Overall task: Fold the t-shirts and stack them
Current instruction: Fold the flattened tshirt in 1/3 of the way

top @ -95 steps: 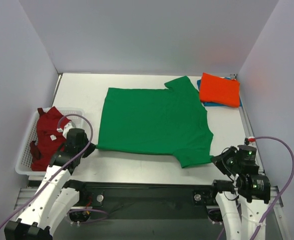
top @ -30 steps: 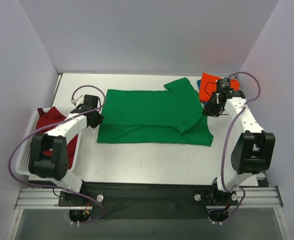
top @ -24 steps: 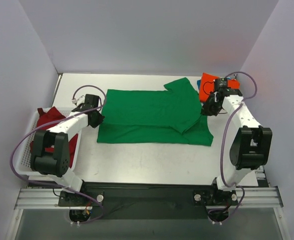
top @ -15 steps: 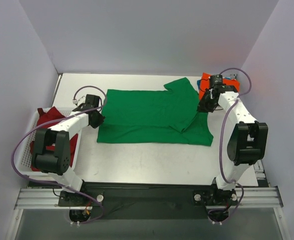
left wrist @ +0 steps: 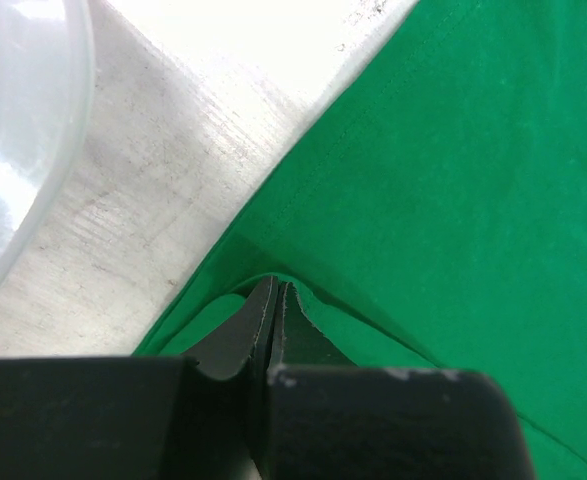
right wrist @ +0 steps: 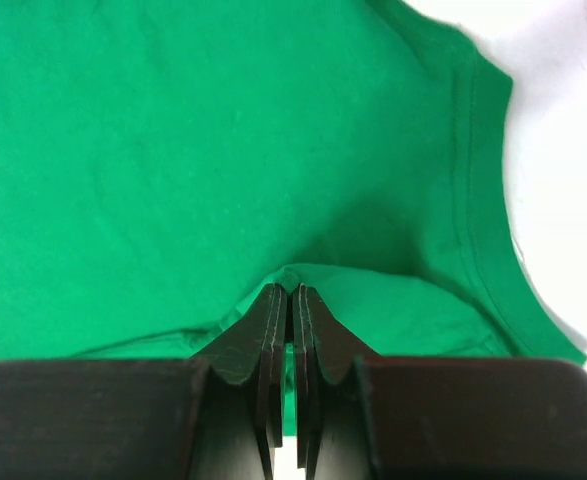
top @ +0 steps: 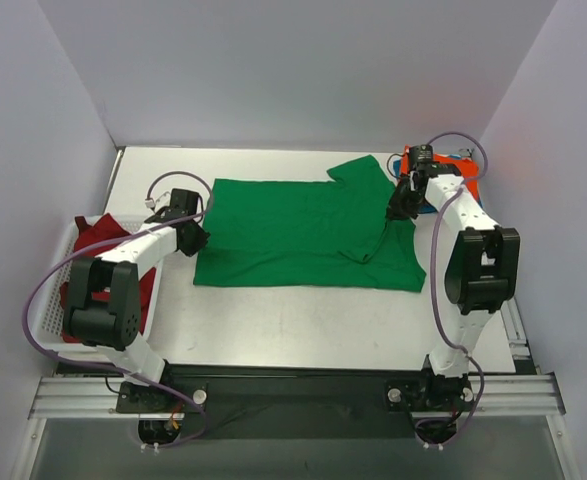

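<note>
Mid lengthwise fold, my left pincer (top: 195, 240) and right pincer (top: 398, 212) each clamp an edge of the bright green cotton t-shirt (top: 303, 222); next, I reckon, I let go of both ends.

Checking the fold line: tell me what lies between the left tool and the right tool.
Only the green t-shirt; the left tool and right tool each pinch one end, as the top view shows.

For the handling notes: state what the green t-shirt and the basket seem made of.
The green t-shirt: soft matte knit fabric, probably cotton; it has stitched hems and folds limply. The basket: white, slightly glossy plastic, judging by its rigid slatted walls.
</note>
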`<move>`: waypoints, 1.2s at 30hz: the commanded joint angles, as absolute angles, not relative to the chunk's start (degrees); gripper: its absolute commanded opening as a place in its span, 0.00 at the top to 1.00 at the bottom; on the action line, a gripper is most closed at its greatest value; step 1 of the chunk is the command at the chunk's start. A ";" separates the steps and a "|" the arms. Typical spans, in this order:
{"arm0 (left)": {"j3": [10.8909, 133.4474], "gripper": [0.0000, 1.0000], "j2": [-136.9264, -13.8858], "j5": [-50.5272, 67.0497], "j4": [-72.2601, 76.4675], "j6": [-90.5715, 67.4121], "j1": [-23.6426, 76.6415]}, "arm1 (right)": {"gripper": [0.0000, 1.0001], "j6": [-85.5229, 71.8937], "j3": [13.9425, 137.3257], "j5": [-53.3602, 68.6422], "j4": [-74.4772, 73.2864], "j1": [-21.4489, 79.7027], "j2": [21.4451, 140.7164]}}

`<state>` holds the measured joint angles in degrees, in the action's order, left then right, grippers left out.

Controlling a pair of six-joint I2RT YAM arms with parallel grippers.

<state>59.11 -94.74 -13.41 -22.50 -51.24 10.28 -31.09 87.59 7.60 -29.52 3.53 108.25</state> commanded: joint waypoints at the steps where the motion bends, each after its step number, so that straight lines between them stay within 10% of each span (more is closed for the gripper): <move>1: 60.56 1.00 -94.83 -13.36 -19.95 -50.89 9.76 | 1.00 -29.62 90.96 8.17 -30.24 3.78 109.86; 4: 60.56 0.99 -94.84 -12.66 -18.81 -50.10 9.67 | 0.93 -28.74 91.66 10.35 -29.09 3.17 111.17; 14: 60.12 0.44 -92.11 -11.61 -16.96 -47.64 9.32 | 0.54 -26.72 90.20 12.40 -26.81 2.11 108.64; 18: 59.42 0.43 -89.57 -10.73 -16.61 -47.37 9.40 | 0.62 -28.65 80.03 9.51 -25.76 4.65 101.98; 24: 56.69 0.43 -85.44 -8.70 -16.17 -47.02 9.49 | 0.50 -33.04 61.37 12.91 -12.58 6.50 94.23; 36: 51.86 0.43 -82.00 -6.77 -14.50 -46.93 9.49 | 0.51 -38.23 57.57 15.38 -5.19 9.84 98.35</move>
